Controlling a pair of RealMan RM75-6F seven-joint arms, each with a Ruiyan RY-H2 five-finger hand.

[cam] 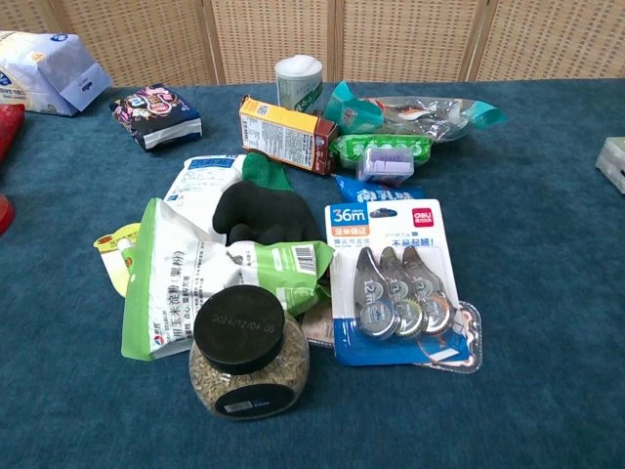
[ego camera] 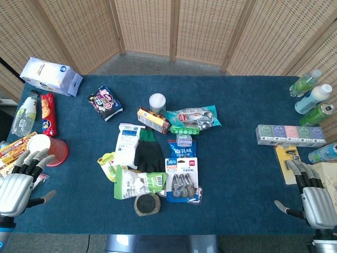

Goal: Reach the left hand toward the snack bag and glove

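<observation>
A black-lidded jar (cam: 248, 355) of seeds stands lower centre, overlapping the snack bag (cam: 195, 278); the glove (cam: 259, 213) lies above. Left hand (ego camera: 18, 182), lower left, and right hand (ego camera: 313, 195): fingers spread, empty.

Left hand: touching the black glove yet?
Apart. Head view shows the left hand at the table's near-left edge, with bare blue cloth between it and the black glove in the middle pile.

Your left robot hand (ego camera: 18, 182) at seven o'clock has a ribbed silver-grey metallic back, grey fingers with black segments, and a slim grey thumb. Your right robot hand (ego camera: 311, 192) at five o'clock has the same colours and build.
</observation>
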